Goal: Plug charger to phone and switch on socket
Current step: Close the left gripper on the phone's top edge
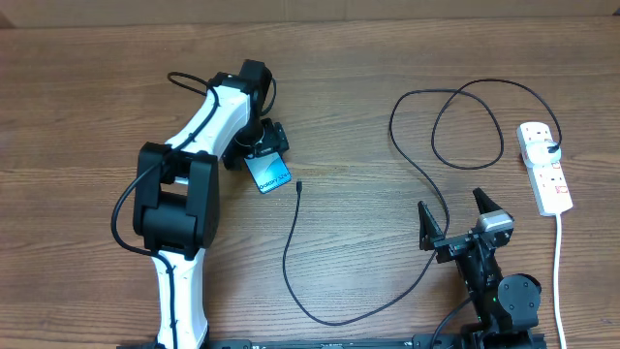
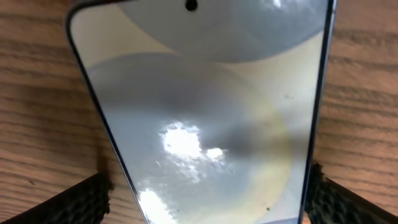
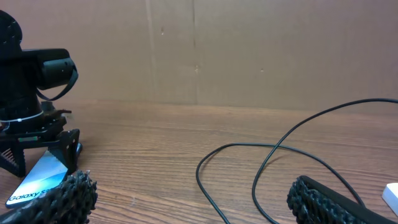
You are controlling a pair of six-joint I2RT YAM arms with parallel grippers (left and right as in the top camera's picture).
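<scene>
- The left end effector point(image 2: 208, 200) straddles the phone point(image 1: 268, 173), with a pad at each long edge; it is not clamping yet.
- The charger point(image 1: 291, 254) tip lies on the worktop point(image 1: 368, 58) just beyond the phone's free end.
- The right end effector point(image 1: 453, 221) is spread wide and holds nothing; the charger's loops lie ahead of it.
- The socket point(image 1: 544, 167) sits ahead and to its right.

The whole setup sits on a brown wood-grain laminate bench point(image 1: 368, 58), with the grain running left to right. The far side is closed off by a plain tan cardboard wall point(image 3: 280, 50) that has a thin vertical seam point(image 3: 194, 56). Lighting's pretty even and the shadows are soft.
</scene>
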